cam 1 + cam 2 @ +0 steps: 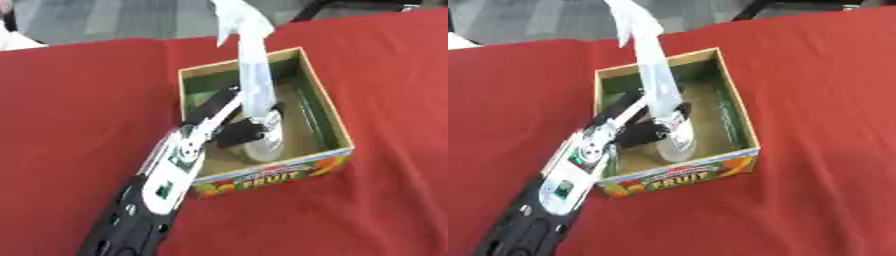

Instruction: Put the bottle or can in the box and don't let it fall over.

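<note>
White bottle (255, 100) upright in box (328, 102), left hand (241, 132) gripping.

box (325, 104) top open, right half free, bottle (255, 75) + left hand (238, 131) fill left

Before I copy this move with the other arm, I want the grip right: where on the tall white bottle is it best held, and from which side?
Hold the bottle low on its body, near the base, coming from the robot's left over the box wall, much as the left hand does now. It is tall and slim, standing inside the box, so a low hold probably keeps it from tipping.
</note>
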